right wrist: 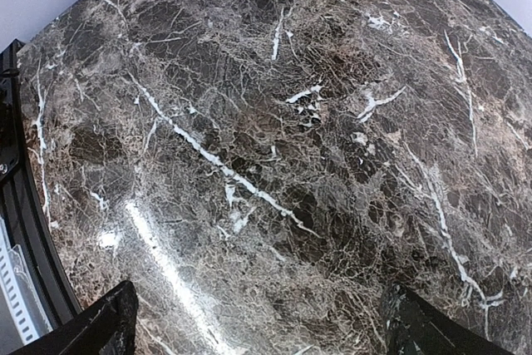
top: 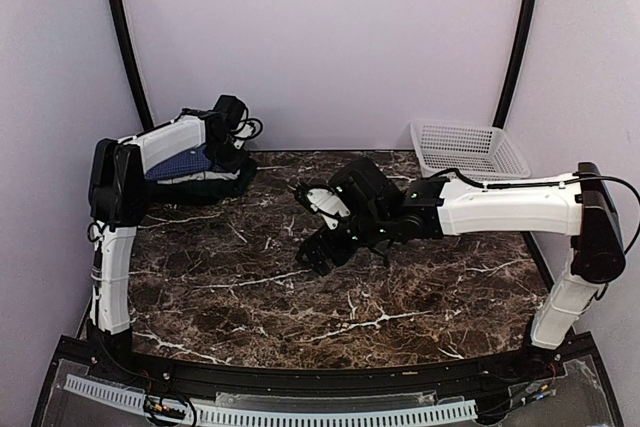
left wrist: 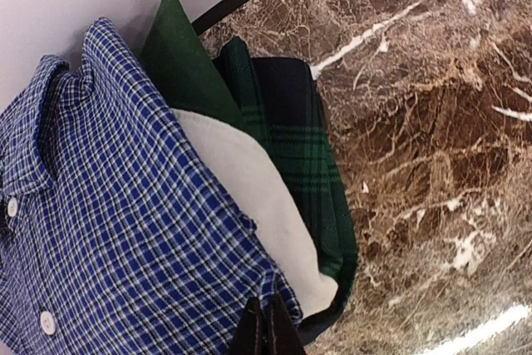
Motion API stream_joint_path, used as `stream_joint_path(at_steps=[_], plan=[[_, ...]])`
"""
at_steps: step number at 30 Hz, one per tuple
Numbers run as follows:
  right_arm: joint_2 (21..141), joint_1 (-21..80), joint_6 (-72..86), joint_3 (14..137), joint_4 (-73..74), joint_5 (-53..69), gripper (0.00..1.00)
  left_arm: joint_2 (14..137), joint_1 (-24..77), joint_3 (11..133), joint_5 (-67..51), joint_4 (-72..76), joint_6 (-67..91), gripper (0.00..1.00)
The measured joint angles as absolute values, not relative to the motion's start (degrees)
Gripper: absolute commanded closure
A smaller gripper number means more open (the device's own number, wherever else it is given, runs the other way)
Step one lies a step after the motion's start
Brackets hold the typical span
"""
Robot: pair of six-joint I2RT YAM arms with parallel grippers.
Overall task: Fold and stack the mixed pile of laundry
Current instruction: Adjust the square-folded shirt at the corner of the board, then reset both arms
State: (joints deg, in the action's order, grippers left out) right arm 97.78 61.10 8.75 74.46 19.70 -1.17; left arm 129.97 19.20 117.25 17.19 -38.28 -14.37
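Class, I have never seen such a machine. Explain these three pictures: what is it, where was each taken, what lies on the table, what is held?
Two white robot arms are bolted at the near edge of a marble table. One picture looks down from above; the others come from cameras on each wrist. At the far left lies a stack: blue check shirt, white garment, green plaid garment. A white basket stands far right. The left tool is shut at the shirt's edge; grip unclear. The right tool is open over marble, holding nothing.
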Motion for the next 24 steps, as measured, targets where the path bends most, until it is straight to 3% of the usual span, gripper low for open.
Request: stream_joint_path(at_steps=[10, 12, 13, 15, 18, 19, 21, 24], plan=[[97.8, 61.1, 9.1, 74.5, 19.3, -0.8, 0.01, 115.5, 18.5, 101.4, 16.7, -33.5, -20.4, 0.98], [97.8, 61.1, 9.1, 74.5, 19.3, -0.8, 0.01, 114.7, 18.1, 100.8, 16.2, -32.7, -21.4, 0.70], [97.8, 61.1, 9.1, 74.5, 19.3, -0.8, 0.01, 114.5, 17.9, 100.7, 15.9, -32.6, -22.0, 0.51], [97.8, 61.1, 9.1, 74.5, 19.3, -0.8, 0.01, 114.5, 17.4, 100.7, 15.4, -32.6, -22.0, 0.35], [97.8, 61.1, 9.1, 74.5, 19.4, -0.8, 0.01, 114.5, 16.8, 100.7, 14.0, -32.8, -21.0, 0.24], [97.8, 61.1, 9.0, 74.5, 19.4, -0.8, 0.01, 114.3, 16.6, 100.7, 13.1, -33.0, -20.3, 0.08], [97.8, 61.1, 9.0, 74.5, 19.4, -0.8, 0.01, 113.7, 16.4, 100.6, 11.4, -33.3, -19.4, 0.02], [97.7, 60.6, 9.0, 74.5, 19.4, -0.8, 0.01, 111.3, 16.3, 99.9, 9.0, -33.4, -16.4, 0.01]])
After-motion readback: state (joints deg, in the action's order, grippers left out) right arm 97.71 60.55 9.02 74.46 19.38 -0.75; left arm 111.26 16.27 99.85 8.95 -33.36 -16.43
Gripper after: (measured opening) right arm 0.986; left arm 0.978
